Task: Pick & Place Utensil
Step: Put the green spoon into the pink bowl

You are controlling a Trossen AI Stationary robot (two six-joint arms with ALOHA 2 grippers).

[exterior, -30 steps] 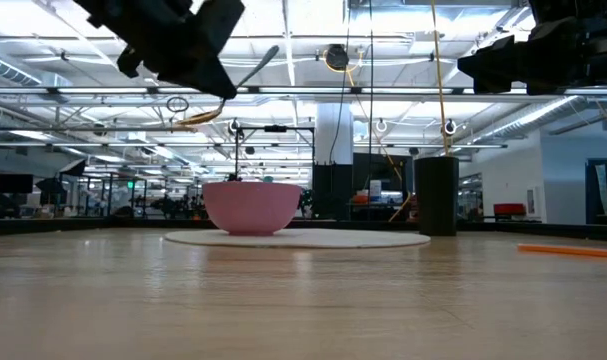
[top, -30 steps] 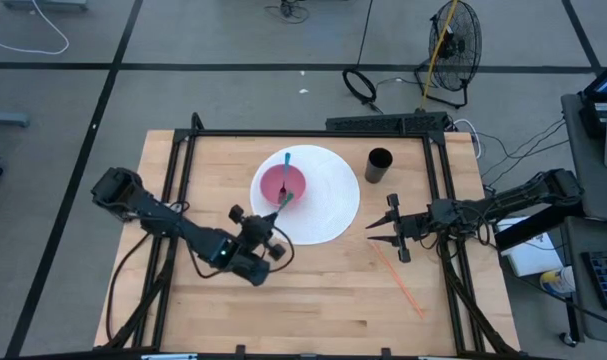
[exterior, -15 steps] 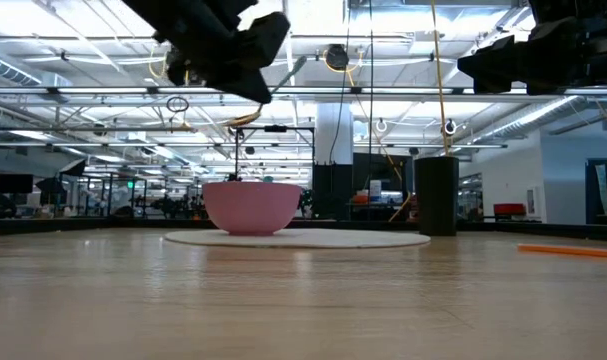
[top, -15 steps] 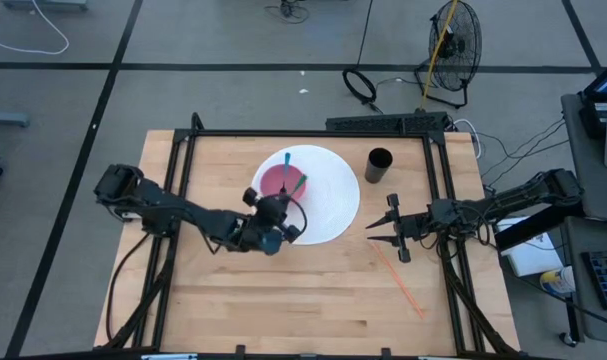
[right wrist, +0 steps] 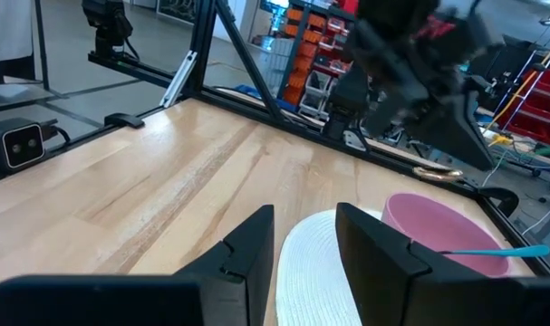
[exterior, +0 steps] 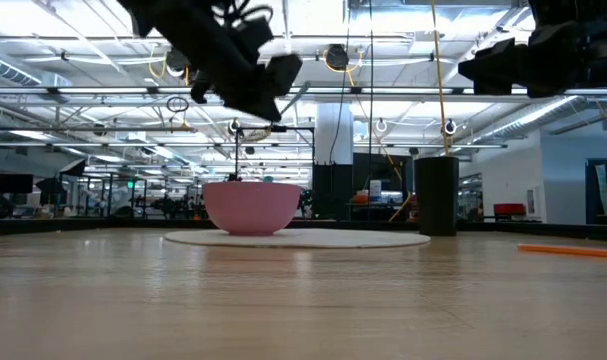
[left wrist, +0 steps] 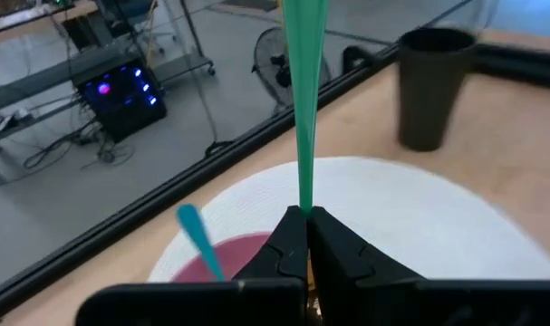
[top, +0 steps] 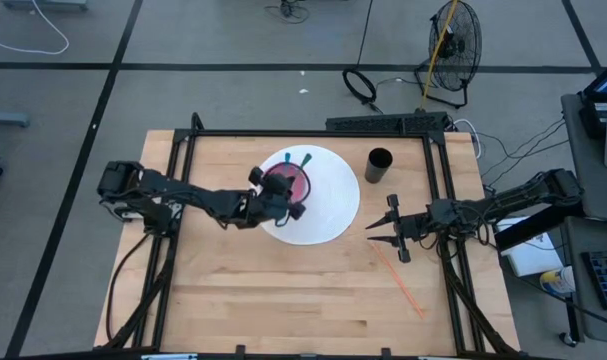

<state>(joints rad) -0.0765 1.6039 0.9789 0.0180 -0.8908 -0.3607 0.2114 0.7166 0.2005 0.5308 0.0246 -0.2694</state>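
A pink bowl stands on a round white mat, and a blue utensil leans in it over the far rim. My left gripper hangs above the bowl, shut on a green utensil. My right gripper hovers open and empty to the right of the mat, and its two fingers show apart in the right wrist view. A black cup stands at the mat's far right. An orange stick lies on the table near the right arm. My left gripper pinches the green utensil's thin handle between its two fingertips. The utensil runs on past the fingers toward the table's far side, widening to a flat end. It is lifted clear above the bowl.
A black metal frame runs around the table's edges. Bare wood lies in front of the mat toward the near edge. A fan and cables lie on the floor beyond the table.
My left gripper has moved from the near left of the mat toward the far edge and over the pink bowl, carrying the green utensil, and has turned so that the utensil now points toward the far side. My right arm has kept still.
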